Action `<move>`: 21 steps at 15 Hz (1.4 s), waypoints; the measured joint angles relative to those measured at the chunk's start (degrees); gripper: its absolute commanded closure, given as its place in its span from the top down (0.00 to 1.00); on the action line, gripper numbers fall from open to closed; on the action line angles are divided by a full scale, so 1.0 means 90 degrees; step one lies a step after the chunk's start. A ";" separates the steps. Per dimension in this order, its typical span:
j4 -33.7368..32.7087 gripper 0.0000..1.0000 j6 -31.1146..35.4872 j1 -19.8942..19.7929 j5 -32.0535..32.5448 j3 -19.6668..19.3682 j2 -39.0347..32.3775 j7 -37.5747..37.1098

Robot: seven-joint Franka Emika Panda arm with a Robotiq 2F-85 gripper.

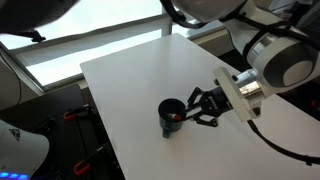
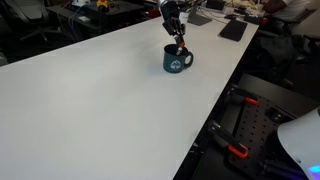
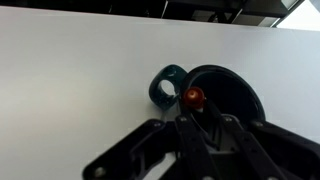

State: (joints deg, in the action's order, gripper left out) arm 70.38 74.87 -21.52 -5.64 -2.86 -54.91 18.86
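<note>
Black gripper (image 3: 192,110) pinches small red round object (image 3: 193,96) at rim of dark blue ceramic mug (image 3: 228,100) — mug upright on white table (image 3: 70,60). Judgement — firm pinch, off-centre over opening, close to rim on handle side.

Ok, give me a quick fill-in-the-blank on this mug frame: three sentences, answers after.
1. The dark mug stands on a ___ table.
2. The jaws pinch a small ___ object at the mug's opening.
3. The mug stands ___, with its opening facing up.
Missing words: white; red; upright.
</note>
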 measured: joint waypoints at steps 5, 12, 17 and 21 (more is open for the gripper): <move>0.0000 0.40 0.0025 -0.0002 0.0000 0.0000 -0.0012 0.0000; 0.0002 0.91 0.0037 0.0004 0.0000 0.0001 -0.0015 0.0003; 0.0014 0.95 0.0035 0.0065 -0.0002 0.0024 -0.0022 0.0003; 0.0018 0.92 0.0035 0.0120 -0.0001 0.0029 -0.0023 0.0036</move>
State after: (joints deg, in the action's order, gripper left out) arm 70.55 75.18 -20.43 -5.65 -2.60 -55.12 19.19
